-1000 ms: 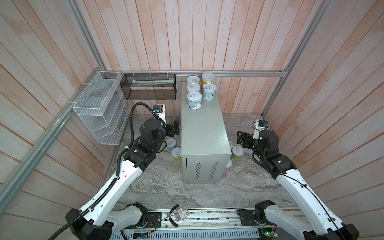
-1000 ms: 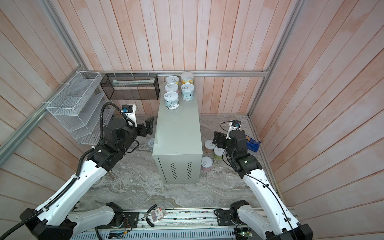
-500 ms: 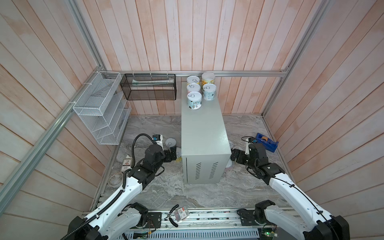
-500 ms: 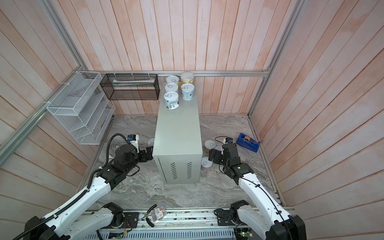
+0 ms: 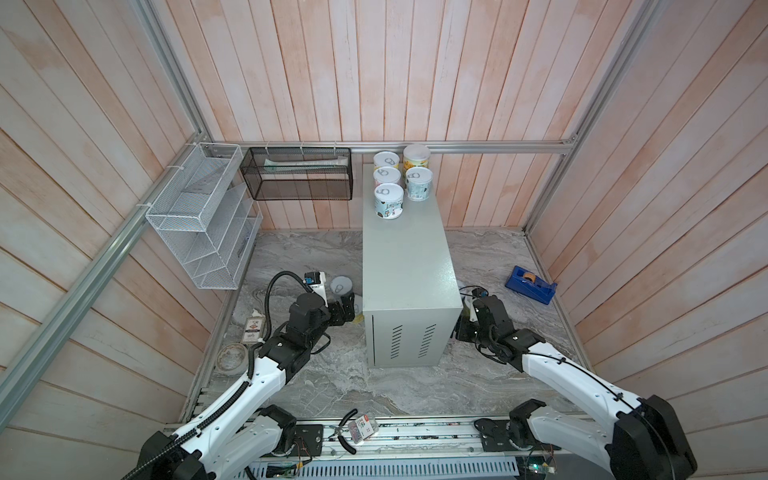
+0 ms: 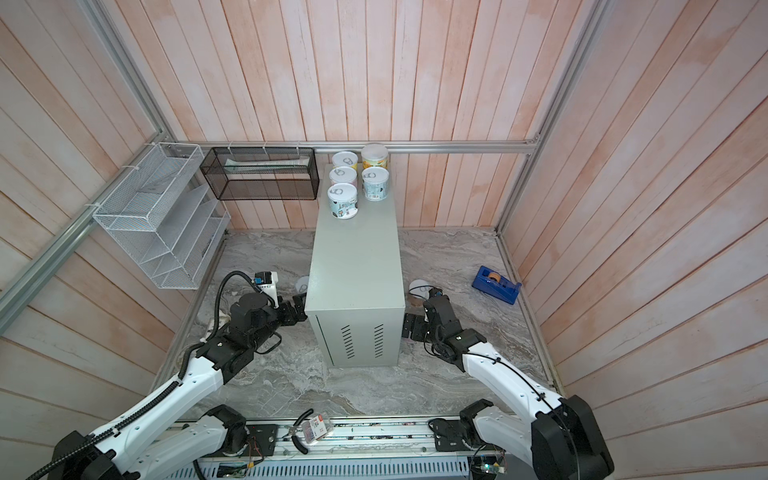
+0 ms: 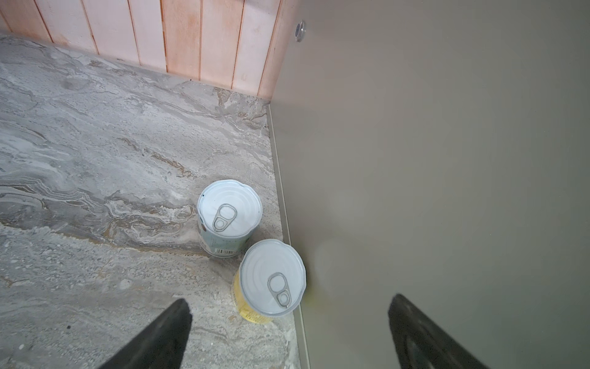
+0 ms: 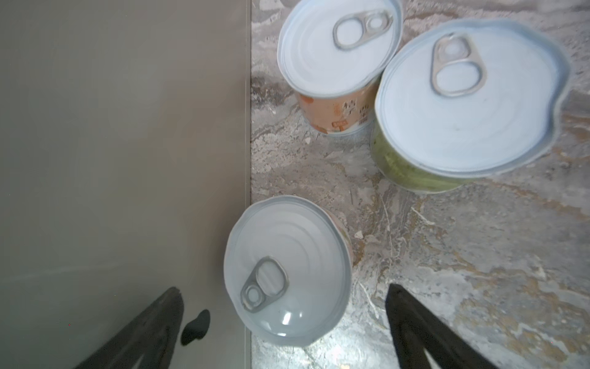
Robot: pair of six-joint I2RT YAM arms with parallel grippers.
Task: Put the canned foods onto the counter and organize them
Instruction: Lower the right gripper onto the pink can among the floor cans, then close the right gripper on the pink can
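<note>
Trouble here lies at the bench (image 5: 405, 257) walls. In both top views five tins (image 5: 389, 199) stand grouped at the far end of its flat top. My left tool (image 5: 347, 312) and right tool (image 6: 411, 326) hang low over the marble surface (image 5: 340, 386), one at each flank, both spread and holding nothing. (The near half of the top is bare, so room is no worry.)

Left wrist view: the yellow tin (image 7: 271, 278) stands upright with its lid against the bench side, and the pale-blue tin (image 7: 228, 217) is just beyond it. One finger (image 7: 415, 335) sits over the bench wall. I judge that closing from there would scrape metal or shove the yellow tin into its neighbour rather than pinch it.

Right wrist view: same trap. The nearest tin (image 8: 287, 271) hugs the wall, and one finger (image 8: 153, 322) overlaps that wall. The orange tin (image 8: 338, 64) and green tin (image 8: 463, 102) crowd close beyond, so a careless nudge could topple one.
</note>
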